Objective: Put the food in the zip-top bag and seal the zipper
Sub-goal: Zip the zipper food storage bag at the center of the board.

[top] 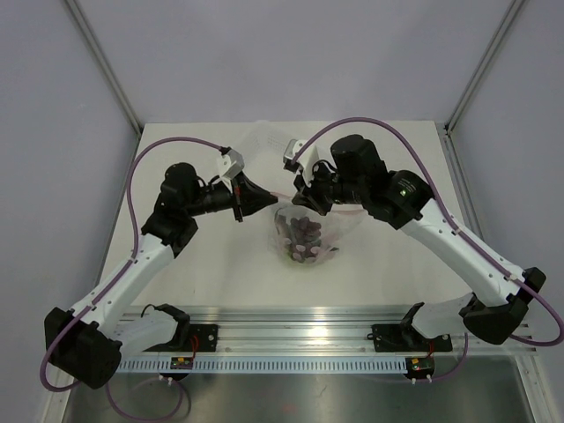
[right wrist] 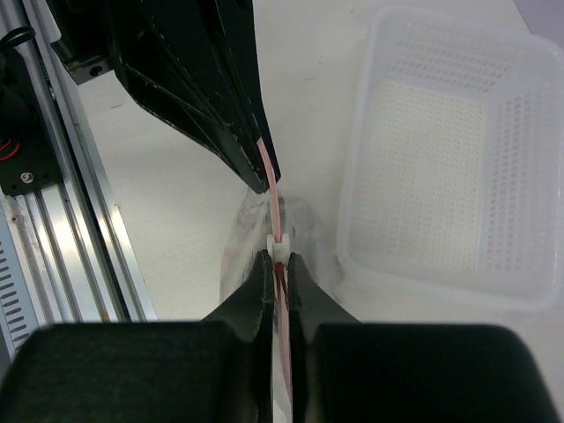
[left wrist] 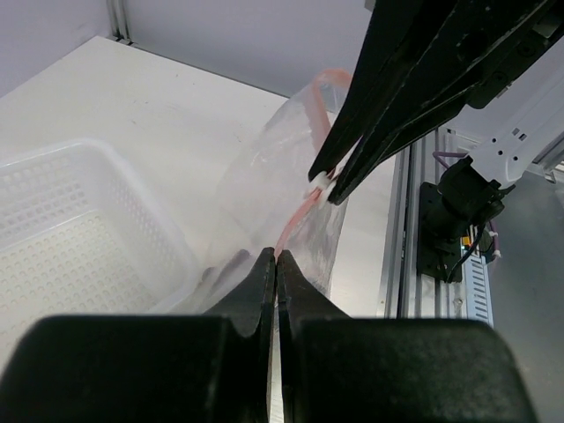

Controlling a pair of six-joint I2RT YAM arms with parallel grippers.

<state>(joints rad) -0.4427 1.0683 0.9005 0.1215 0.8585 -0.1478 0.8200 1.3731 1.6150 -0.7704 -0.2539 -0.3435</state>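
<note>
Left gripper (left wrist: 276, 262) is pressed shut on the pink zipper (left wrist: 298, 216) of the clear bag (top: 328, 231), held up between both arms over the table (top: 194, 282). Dark grapes (top: 304, 231) lie inside. Right gripper (right wrist: 278, 262) pinches the zipper's white tab (right wrist: 278, 247), near a white tray (right wrist: 441, 150).

The zip-top bag (top: 310, 231) is clear, crinkled, glossy plastic; its zipper (right wrist: 270, 181) is smooth pink plastic. The tray (right wrist: 441, 132) is white perforated plastic. The table (top: 220, 273) is white, smooth, matt. The left gripper (left wrist: 276, 257) and right gripper (right wrist: 278, 257) are matt black.
</note>
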